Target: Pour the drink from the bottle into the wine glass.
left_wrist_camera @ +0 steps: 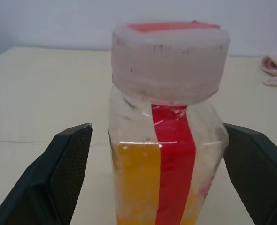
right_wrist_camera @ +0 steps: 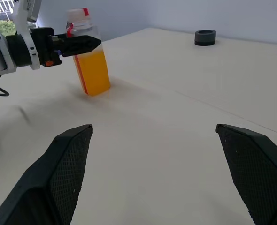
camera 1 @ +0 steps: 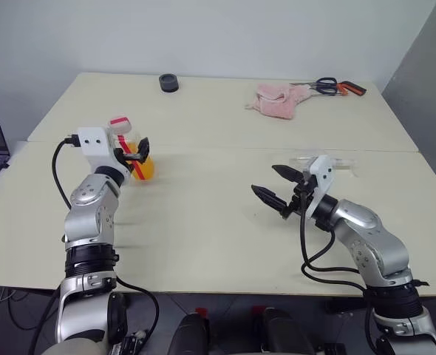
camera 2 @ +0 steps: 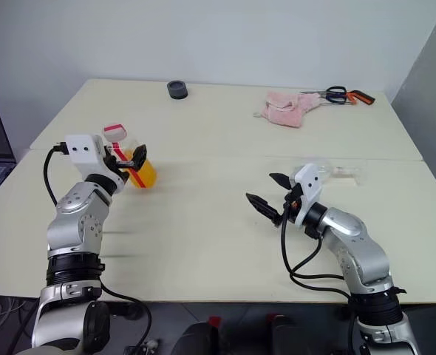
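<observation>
Head stereo pair looks forward and down over the tabletop. Left wrist camera faces the bottle close up; right wrist camera views the same bottle from farther off.

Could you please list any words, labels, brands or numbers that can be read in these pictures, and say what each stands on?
None can be read.
Bottle: its red label strip is plain, with no lettering.
Bottle's cap: a few faint dark marks on its side, too blurred to read as characters.

Silver jointed arms, white wrist housings, black textured fingers, black looping cables.
</observation>
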Tool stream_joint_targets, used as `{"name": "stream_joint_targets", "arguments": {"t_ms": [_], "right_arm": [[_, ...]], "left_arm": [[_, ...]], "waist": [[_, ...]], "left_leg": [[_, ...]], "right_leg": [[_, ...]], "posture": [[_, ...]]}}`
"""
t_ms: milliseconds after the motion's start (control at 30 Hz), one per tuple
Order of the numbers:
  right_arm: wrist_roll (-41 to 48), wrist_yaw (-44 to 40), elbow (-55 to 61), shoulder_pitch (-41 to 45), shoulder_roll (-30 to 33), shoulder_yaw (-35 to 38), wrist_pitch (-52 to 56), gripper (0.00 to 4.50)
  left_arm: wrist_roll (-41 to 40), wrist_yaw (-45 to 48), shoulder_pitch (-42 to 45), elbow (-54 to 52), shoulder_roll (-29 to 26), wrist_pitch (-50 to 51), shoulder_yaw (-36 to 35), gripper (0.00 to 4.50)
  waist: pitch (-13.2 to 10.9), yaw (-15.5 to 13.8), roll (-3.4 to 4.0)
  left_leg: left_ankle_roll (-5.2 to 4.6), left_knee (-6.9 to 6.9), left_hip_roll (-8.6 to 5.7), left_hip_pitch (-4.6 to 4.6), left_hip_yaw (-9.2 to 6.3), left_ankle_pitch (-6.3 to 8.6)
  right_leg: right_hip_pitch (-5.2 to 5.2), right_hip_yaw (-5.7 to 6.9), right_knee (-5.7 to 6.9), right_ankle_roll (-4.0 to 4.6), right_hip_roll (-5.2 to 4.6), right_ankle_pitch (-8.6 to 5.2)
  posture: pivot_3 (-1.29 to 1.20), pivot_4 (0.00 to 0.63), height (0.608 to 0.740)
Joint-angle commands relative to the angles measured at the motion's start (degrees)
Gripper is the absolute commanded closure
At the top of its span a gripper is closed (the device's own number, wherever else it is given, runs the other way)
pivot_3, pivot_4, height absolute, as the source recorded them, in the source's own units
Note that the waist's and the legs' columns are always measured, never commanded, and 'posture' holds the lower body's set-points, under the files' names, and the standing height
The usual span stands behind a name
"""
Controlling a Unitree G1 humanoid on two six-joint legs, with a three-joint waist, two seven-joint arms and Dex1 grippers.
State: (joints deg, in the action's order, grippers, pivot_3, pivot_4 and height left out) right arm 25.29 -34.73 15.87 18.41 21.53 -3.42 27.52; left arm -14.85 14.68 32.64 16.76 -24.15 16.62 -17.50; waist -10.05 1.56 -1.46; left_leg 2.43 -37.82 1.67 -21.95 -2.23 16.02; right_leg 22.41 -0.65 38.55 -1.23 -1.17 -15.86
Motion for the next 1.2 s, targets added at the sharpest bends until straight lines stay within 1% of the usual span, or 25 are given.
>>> {"name": "stream_joint_targets", "arguments": {"t_ms": [33, 67, 100, 267, 333, 533, 667, 900, 1067, 1200], "right_arm": [[0.1, 0.2, 2.0, 0.4, -0.1, 0.4, 0.0, 0.0], [0.1, 0.3, 2.0, 0.4, -0.2, 0.3, 0.1, 0.0], [0.1, 0.3, 2.1, 0.3, -0.2, 0.3, 0.1, 0.0], [0.1, 0.5, 2.2, 0.2, -0.4, 0.1, 0.3, 0.0], [0.1, 0.6, 2.3, 0.2, -0.5, 0.0, 0.4, 0.0], [-0.2, 0.5, 2.4, 0.1, -0.5, -0.3, 0.0, 0.0], [-1.0, 0.3, 2.3, 0.1, -0.2, -0.7, -0.8, 0.0], [-3.1, -0.7, 2.1, 0.2, 0.2, -1.4, -2.5, 0.0], [-2.9, -1.1, 2.4, 0.8, 0.8, -0.2, -2.4, 0.0], [-2.0, -1.5, 3.6, 0.8, 2.3, 1.1, -1.5, 0.0]], "left_arm": [[0.9, 0.2, 1.4, -0.5, -1.2, -2.0, 0.2, 0.32], [0.9, 0.2, 1.4, -0.4, -1.3, -2.2, 0.3, 0.44], [1.0, 0.3, 1.4, -0.5, -1.3, -2.3, 0.3, 0.69], [2.1, 0.9, 1.3, -0.5, -1.9, -3.9, 1.1, 2.32], [2.3, 1.2, 1.3, -0.2, -2.1, -4.5, 1.4, 2.72], [2.5, 1.5, 0.6, -1.2, -1.9, -5.7, 1.6, 2.75], [2.0, 2.4, -1.1, -3.7, -1.8, -6.0, 1.8, 2.75], [-1.2, 4.9, -3.3, -8.8, -0.9, -3.5, 1.6, 2.75], [-3.1, 7.8, -4.3, -12.3, -0.3, -2.0, 2.6, 2.75], [-4.3, 12.0, -4.2, -14.3, -0.3, -1.0, 5.4, 2.75]], "waist": [[0.0, 0.0, 0.0], [0.0, 0.0, 0.0], [0.0, 0.0, 0.0], [0.0, 0.0, 0.0], [0.0, 0.0, 0.0], [0.0, 0.0, -0.01], [0.0, 0.0, -0.01], [0.0, 0.0, -0.02], [0.0, 0.0, -0.02], [0.0, 0.0, -0.02]], "left_leg": [[0.0, 0.0, 0.0, 0.0, 0.0, 0.0], [0.0, 0.0, 0.0, 0.0, 0.0, 0.0], [0.0, 0.0, 0.0, 0.0, 0.0, 0.0], [0.0, 0.0, 0.0, 0.0, -0.01, 0.0], [0.0, 0.0, 0.0, 0.0, -0.01, 0.0], [0.0, 0.0, 0.0, -0.02, -0.01, 0.0], [0.0, 0.0, 0.01, -0.02, -0.01, 0.0], [0.01, -0.02, 0.0, -0.17, 0.0, 0.0], [0.01, -0.02, 0.0, -0.18, 0.02, 0.0], [0.01, -0.03, -0.01, -0.19, 0.02, 0.0]], "right_leg": [[0.0, 0.0, 0.0, 0.0, 0.0, 0.0], [0.0, 0.0, 0.0, 0.0, 0.0, 0.0], [0.0, 0.0, 0.0, 0.0, 0.0, 0.0], [0.0, 0.0, 0.01, 0.0, -0.01, 0.0], [0.01, 0.0, 0.01, 0.0, -0.01, 0.0], [0.03, 0.0, 0.01, 0.0, -0.01, 0.0], [0.06, -0.03, 0.02, 0.0, -0.01, 0.0], [0.25, -0.07, 0.09, 0.0, -0.02, 0.0], [0.26, -0.09, 0.1, 0.0, -0.02, 0.0], [0.26, -0.08, 0.1, 0.0, -0.02, 0.0]], "posture": [[0.0, 0.15, 0.74], [0.0, 0.15, 0.74], [0.0, 0.15, 0.74], [0.0, 0.15, 0.74], [0.0, 0.15, 0.74], [0.0, 0.15, 0.74], [0.0, 0.15, 0.74], [0.0, 0.15, 0.74], [0.0, 0.15, 0.74], [0.0, 0.15, 0.74]]}}
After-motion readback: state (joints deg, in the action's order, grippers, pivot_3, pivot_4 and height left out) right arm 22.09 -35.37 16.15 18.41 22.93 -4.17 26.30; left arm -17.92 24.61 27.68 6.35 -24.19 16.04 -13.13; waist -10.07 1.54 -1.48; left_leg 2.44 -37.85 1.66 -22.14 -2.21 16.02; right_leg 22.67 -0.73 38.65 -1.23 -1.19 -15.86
